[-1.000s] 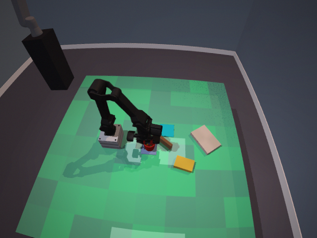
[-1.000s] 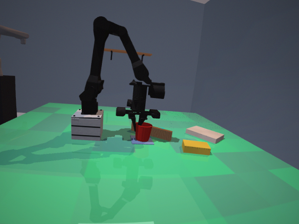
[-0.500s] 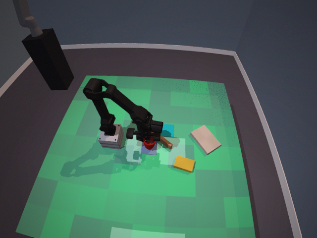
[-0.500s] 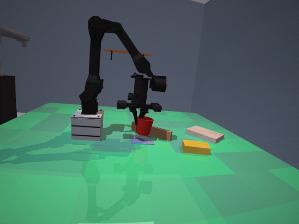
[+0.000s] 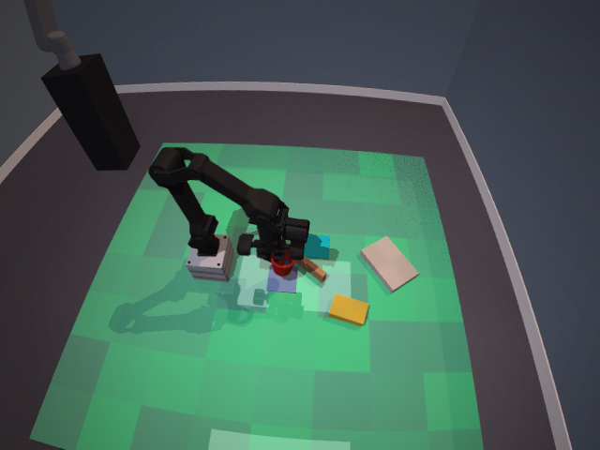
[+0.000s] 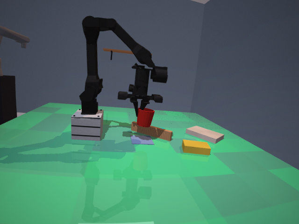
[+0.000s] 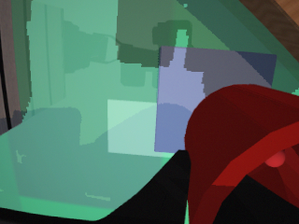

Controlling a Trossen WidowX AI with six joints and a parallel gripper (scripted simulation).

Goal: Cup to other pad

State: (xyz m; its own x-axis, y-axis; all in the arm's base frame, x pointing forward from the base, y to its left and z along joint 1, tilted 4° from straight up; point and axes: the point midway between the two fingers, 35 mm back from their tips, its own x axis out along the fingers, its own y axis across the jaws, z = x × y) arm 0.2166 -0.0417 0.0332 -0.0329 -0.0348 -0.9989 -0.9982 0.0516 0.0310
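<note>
The red cup (image 5: 282, 269) (image 6: 145, 118) (image 7: 234, 117) hangs in the air above the lavender pad (image 5: 283, 286) (image 6: 142, 140) (image 7: 175, 89), leaning slightly. My gripper (image 5: 277, 256) (image 6: 138, 111) is shut on the cup's wall, one finger inside and one outside. A reddish marble (image 7: 275, 159) shows inside the cup in the wrist view. The blue pad (image 5: 320, 247) lies beyond the wooden bar, partly behind my wrist; the exterior view mostly hides it.
The wooden bar (image 5: 312, 268) (image 6: 154, 131) stands on edge between the two pads, close to the cup. A yellow block (image 5: 348, 309) (image 6: 195, 147) and a pale pink block (image 5: 389, 263) (image 6: 205, 133) lie to the right. The arm's base box (image 5: 209, 266) (image 6: 87, 127) is at the left.
</note>
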